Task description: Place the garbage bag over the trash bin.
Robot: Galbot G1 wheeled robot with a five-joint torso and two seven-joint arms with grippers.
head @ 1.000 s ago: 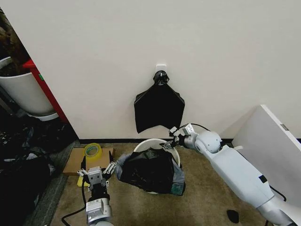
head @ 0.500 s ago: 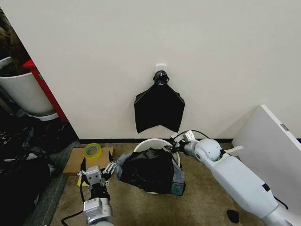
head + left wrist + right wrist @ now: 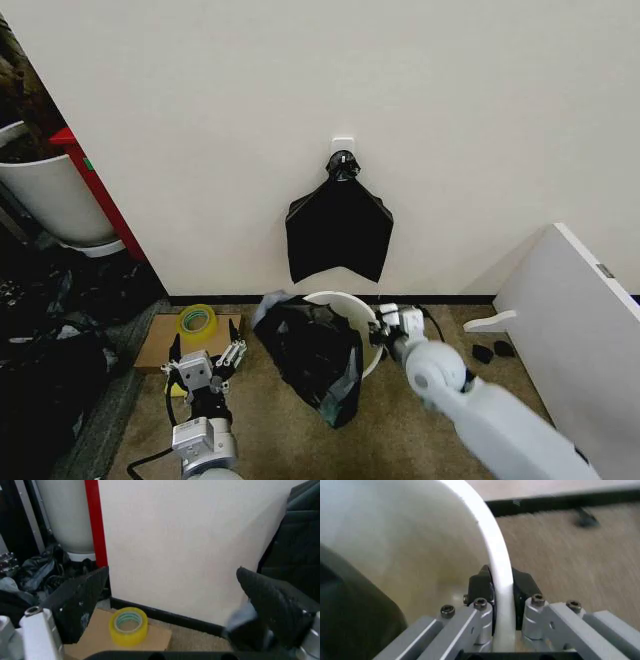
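The trash bin (image 3: 345, 300), a cream-white bucket, stands on the carpet by the wall. The garbage bag (image 3: 312, 352), black and crinkly, drapes over the bin's left side and hangs down its front to the floor. My right gripper (image 3: 384, 336) is shut on the bin's right rim. In the right wrist view its fingers (image 3: 481, 588) pinch the white rim (image 3: 496, 543) from inside and outside, and the bag (image 3: 347, 618) shows dark inside the bin. My left gripper (image 3: 207, 352) hangs low to the left of the bin, open and holding nothing, with its pads (image 3: 80, 603) wide apart.
A flat black bundle (image 3: 338, 232) hangs from a wall hook above the bin. A yellow tape roll (image 3: 197, 320) lies on cardboard (image 3: 152, 345) at the left. A big white pot (image 3: 50, 195) and dark clutter (image 3: 40, 380) fill the left side. A white panel (image 3: 580, 330) leans at the right.
My right arm has dropped lower, its gripper moving from the bin's back rim to the right rim. The bag has shifted left, uncovering more of the bin's mouth. The left gripper stayed put.
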